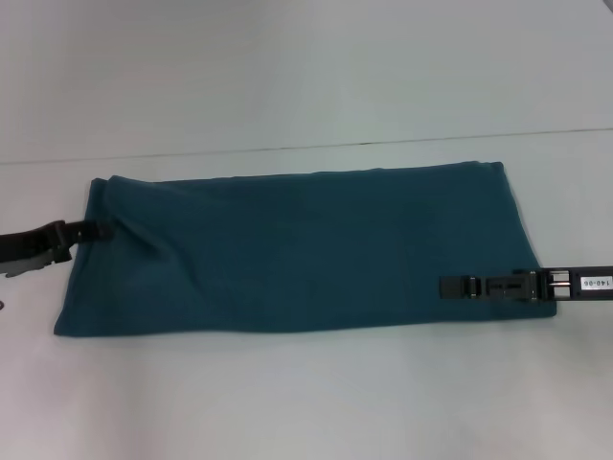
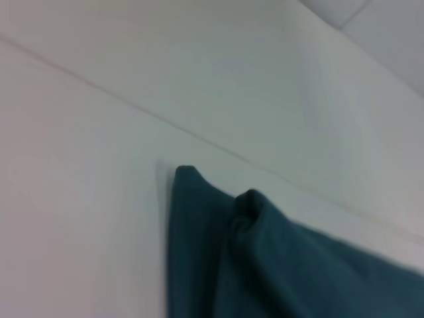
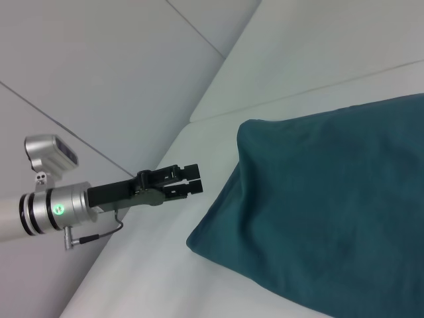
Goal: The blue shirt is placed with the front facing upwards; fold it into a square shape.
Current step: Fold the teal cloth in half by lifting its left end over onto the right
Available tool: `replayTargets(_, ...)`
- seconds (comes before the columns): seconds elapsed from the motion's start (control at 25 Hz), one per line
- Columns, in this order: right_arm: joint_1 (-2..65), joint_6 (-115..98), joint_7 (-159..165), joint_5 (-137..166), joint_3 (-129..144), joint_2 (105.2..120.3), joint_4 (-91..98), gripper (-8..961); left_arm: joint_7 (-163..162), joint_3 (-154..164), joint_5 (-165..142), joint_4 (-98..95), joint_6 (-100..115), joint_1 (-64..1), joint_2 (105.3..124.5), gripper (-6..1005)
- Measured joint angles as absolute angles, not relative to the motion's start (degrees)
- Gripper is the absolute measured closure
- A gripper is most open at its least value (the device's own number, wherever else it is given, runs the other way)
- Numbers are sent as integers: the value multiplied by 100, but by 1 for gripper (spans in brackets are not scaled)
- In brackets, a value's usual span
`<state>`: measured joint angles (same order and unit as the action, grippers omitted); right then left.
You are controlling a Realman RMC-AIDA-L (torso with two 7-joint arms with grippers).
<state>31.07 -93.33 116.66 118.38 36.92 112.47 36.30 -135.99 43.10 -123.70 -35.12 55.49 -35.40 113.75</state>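
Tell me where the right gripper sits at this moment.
In the head view, the right gripper lies over the right end of the folded blue shirt, near its front edge.

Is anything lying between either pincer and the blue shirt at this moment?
Nothing visible does. The blue shirt, folded into a long band, lies alone on the white table. The left pincer sits at its left edge, and the right pincer reaches in over its right end. No other object shows in any view.
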Motion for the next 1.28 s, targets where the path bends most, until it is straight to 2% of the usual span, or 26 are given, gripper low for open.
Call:
replayTargets(0.12,3116,-9333,11670,11839,3691,11244,3630,148,-13846,4607,-12865,-3455,5555,-3712,11218,142)
replayTargets(0.28,3126,-9305,11685,11839,3691,11243,3630,148,-14141,4634,-13182,-3439,5480,-3839,11202,141)
replayTargets(0.52,3148,-9272,11689,11839,3691,11249,3630,148,-14402,4636,-13209,-3378,5176,-3876,11271,141)
replayTargets(0.72,3130,-9263,11690,11839,3670,11250,3630,148,-14325,4654,-13230,-3375,4815,-3844,11402,143)
replayTargets(1.28,3093,-9263,11678,11839,3577,11241,3630,148,-14241,4659,-13354,-3240,4729,-3858,11419,149)
